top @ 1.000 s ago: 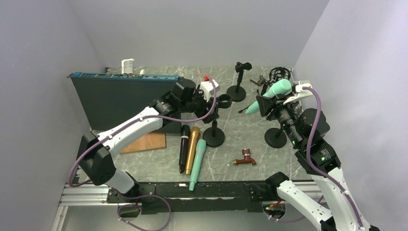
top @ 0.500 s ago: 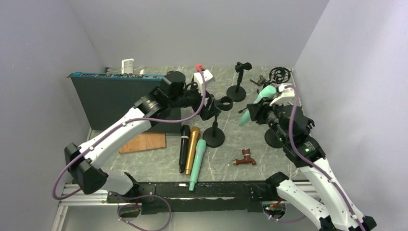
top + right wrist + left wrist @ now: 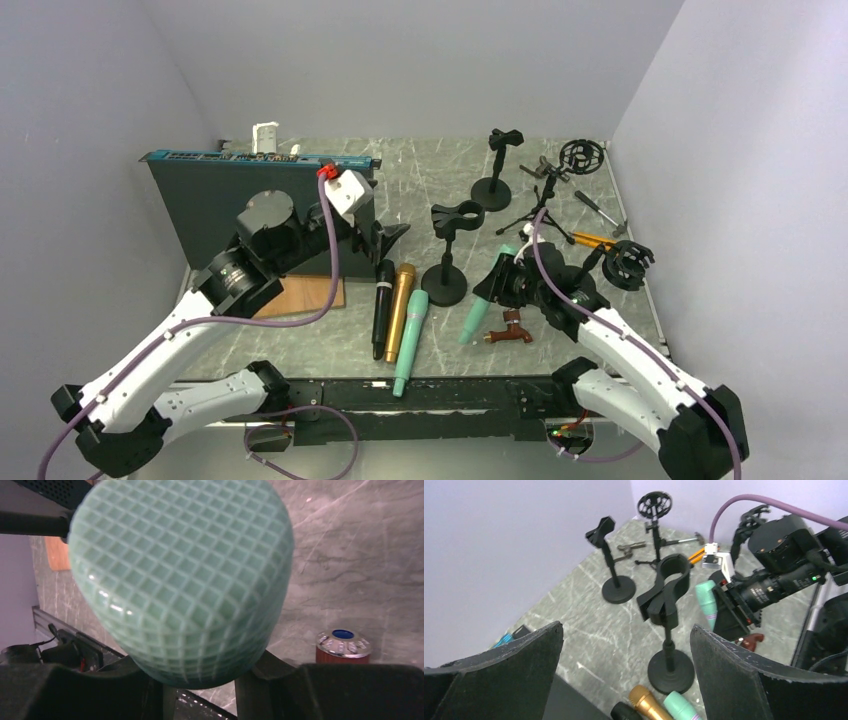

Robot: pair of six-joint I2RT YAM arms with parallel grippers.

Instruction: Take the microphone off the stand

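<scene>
Now: the green microphone (image 3: 478, 308) is off every stand. It hangs in the air just right of the middle stand (image 3: 446, 258).
Right claw (image 3: 508, 283): it is clenched on the green microphone near its round head. In the wrist view the bumpy head fills the picture, with a dark finger on each side.
Tilt: the thin tail end points down at the surface (image 3: 440, 160), to the right of the middle stand. I think it is held slanted so it can be laid down flat.
Left claw (image 3: 626, 630): it is wide open and holds nothing. It sits up high, left of the middle stand, in front of the dark box (image 3: 210, 205). I think it waits there to keep out of the way.
Middle stand: it stands upright and its clip on top is empty.
Three other microphones (image 3: 399, 312): they lie side by side just left of the middle stand's foot, like a neat row.
Brown tap (image 3: 510, 330): it lies right of the middle stand, close under the tail end.
Next: I think the microphone only needs to go down and be let go. It should miss the brown tap, or it could bump and roll.
</scene>
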